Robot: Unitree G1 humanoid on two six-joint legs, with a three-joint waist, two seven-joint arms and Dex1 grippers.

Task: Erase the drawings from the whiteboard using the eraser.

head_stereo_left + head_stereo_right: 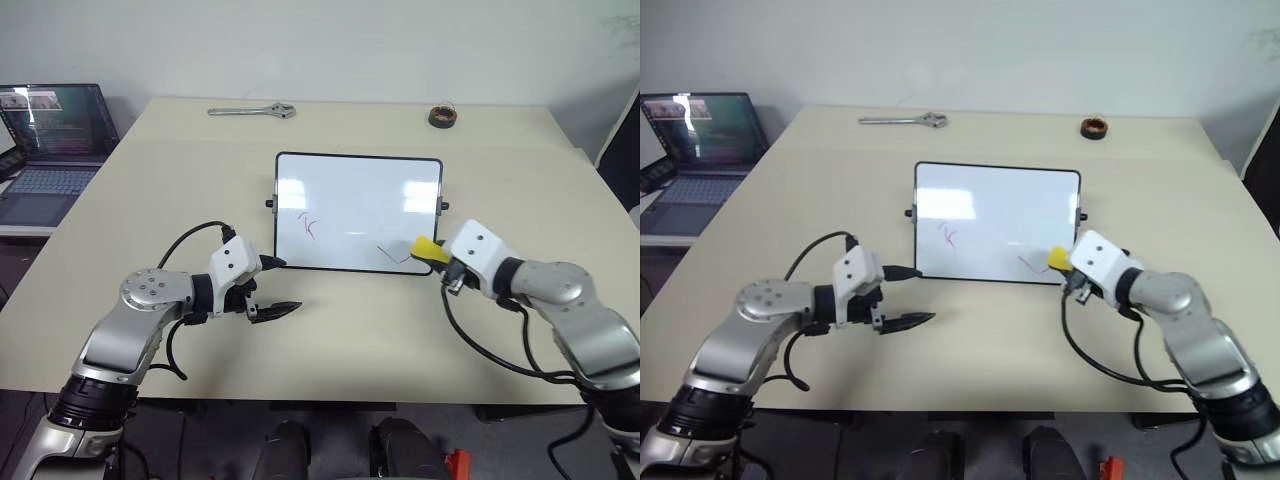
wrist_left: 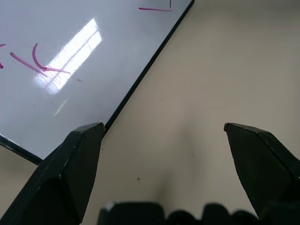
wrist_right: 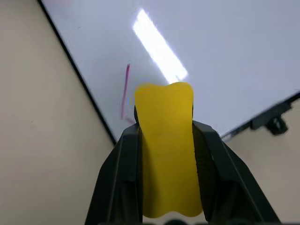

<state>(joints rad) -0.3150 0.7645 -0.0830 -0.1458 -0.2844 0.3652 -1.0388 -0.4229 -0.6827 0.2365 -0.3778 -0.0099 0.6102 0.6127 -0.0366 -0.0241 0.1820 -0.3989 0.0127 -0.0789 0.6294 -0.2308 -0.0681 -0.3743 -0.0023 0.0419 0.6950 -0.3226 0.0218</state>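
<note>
Nearest the camera, reaching in over the beige table (image 1: 380, 350) from both sides. Left gripper (image 1: 276, 287) hovering with fingers spread wide and gripping nothing, one fingertip just at the near left corner of the whiteboard (image 1: 357, 200), the other pointing out over bare tabletop in front of it. Appearing ready to steady that corner, though whether actually touching the frame cannot be told.

Right gripper (image 3: 166, 140) clamping tight on the yellow eraser (image 1: 427, 248), black fingers pressing both its sides, the yellow block poking out beyond the fingertips. Hanging over the near right corner of the board, close beside a red angled stroke (image 1: 391, 254) near that edge; contact with the surface not clear.

Further in, propped up at a tilt in the middle of the table: the board itself, glossy white with thin black frame and small knobs at the sides. Carrying a second red scribble (image 1: 308, 226) on its left half, well apart from the eraser. Both drawings looking intact, so wiping judged as just about to begin.

Next move likely calling for lowering the eraser's dark base flat onto the right-hand stroke, rubbing across it, then travelling left to the scribble.

At the far edge: an adjustable wrench (image 1: 252, 111) lying left of centre, and a dark wire coil (image 1: 443, 116) toward the right. Beyond the table's left side, an open laptop (image 1: 52, 145).
</note>
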